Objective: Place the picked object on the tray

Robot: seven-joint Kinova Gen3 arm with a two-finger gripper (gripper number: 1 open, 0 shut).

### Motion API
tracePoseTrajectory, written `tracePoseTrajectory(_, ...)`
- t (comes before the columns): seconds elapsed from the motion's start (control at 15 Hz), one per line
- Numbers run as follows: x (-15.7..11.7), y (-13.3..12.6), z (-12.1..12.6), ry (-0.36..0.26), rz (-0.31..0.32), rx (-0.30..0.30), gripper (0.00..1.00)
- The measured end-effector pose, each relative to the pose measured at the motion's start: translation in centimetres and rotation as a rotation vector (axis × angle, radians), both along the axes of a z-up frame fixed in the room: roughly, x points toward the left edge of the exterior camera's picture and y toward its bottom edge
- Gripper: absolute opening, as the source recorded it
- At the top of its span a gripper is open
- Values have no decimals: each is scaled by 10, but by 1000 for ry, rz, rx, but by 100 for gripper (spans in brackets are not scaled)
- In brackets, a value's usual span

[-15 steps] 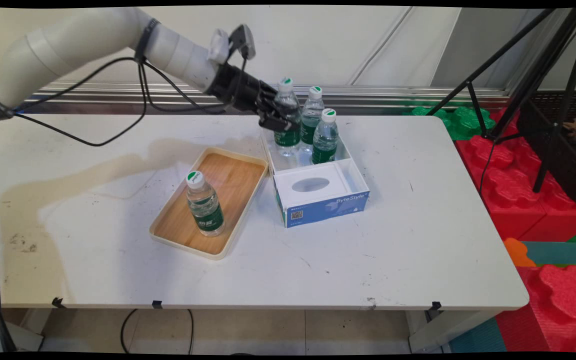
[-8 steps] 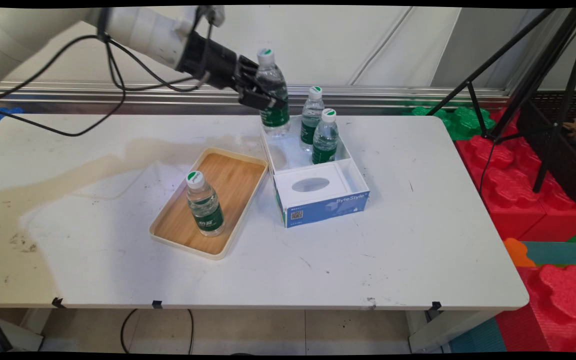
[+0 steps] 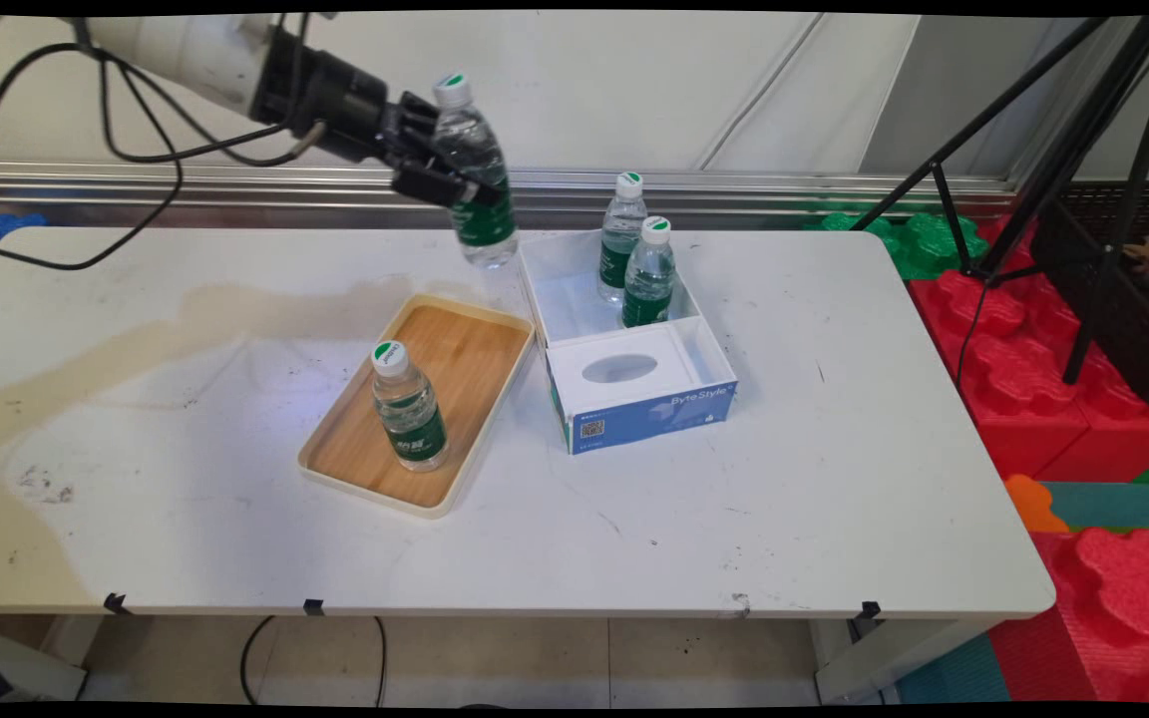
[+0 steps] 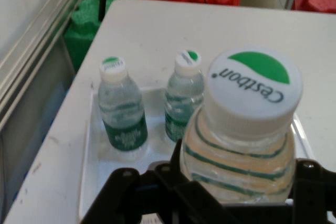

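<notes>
- Gripper point(image 3: 440, 175) clamped across the middle of a water bottle point(image 3: 473, 179), fingers pinching its sides; bottle tilted, airborne.
- Held bottle hangs above the table point(image 3: 834, 479), just left of the white box point(image 3: 679, 394), near its far left corner.
- Two bottles point(image 3: 636, 259) stand upright inside the box.
- Wooden tray point(image 3: 455, 359) lies left of the box; one bottle point(image 3: 408, 409) stands on it.
- Step, as judged: a carry in mid-air. Any set-down calls for righting the tilt first.

Clear bottle point(image 3: 475, 184), green label, green-and-white cap point(image 4: 255, 88).
</notes>
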State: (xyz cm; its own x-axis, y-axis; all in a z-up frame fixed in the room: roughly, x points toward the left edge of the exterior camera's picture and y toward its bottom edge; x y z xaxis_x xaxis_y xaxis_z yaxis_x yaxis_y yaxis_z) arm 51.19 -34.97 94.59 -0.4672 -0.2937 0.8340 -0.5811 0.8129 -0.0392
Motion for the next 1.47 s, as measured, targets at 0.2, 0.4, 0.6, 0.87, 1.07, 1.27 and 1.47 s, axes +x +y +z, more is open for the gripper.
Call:
tracePoseTrajectory(0.2,15,18,-5,-25,-12,20,0)
tracePoseTrajectory(0.4,23,28,-16,-52,-21,33,0)
tracePoseTrajectory(0.6,27,34,-32,-80,-29,45,0)
tracePoseTrajectory(0.87,26,36,-60,-111,-30,67,0)
tracePoseTrajectory(1.07,23,36,-80,-124,-30,81,0)
tracePoseTrajectory(1.27,19,33,-96,-130,-30,87,0)
tracePoseTrajectory(1.47,13,26,-116,-139,-34,87,0)
